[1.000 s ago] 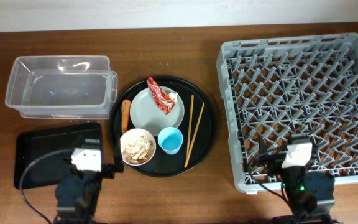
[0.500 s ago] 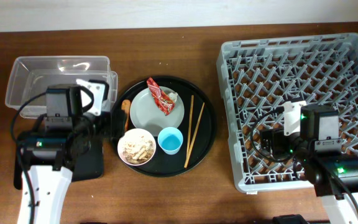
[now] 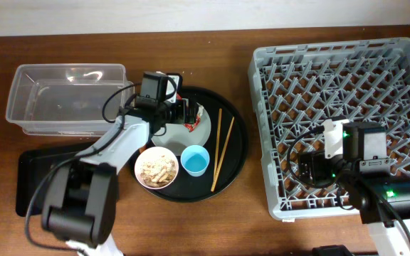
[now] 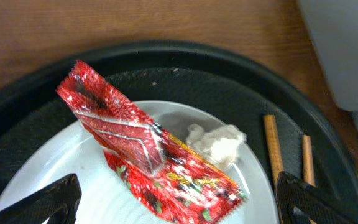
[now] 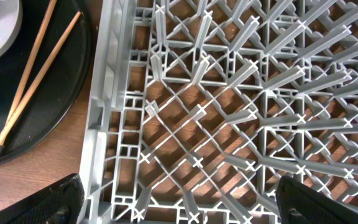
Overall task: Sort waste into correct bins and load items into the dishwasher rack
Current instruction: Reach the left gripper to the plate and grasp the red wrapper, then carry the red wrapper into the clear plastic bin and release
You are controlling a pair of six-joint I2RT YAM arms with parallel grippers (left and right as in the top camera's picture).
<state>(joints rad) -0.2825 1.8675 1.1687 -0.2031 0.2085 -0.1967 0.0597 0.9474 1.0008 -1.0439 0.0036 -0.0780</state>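
Left wrist: left claw (image 4: pixel 182 202) spread wide over wrapper (image 4: pixel 145 155) on plate (image 4: pixel 58 165); right claw (image 5: pixel 179 202) wide above the near edge of the rack (image 5: pixel 107 124).

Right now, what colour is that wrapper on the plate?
The wrapper is red with pale markings, clearest in left wrist view.

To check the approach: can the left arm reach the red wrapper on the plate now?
Probably yes: the left gripper is open directly over the red wrapper, which lies uncovered on the plate, nothing between them.
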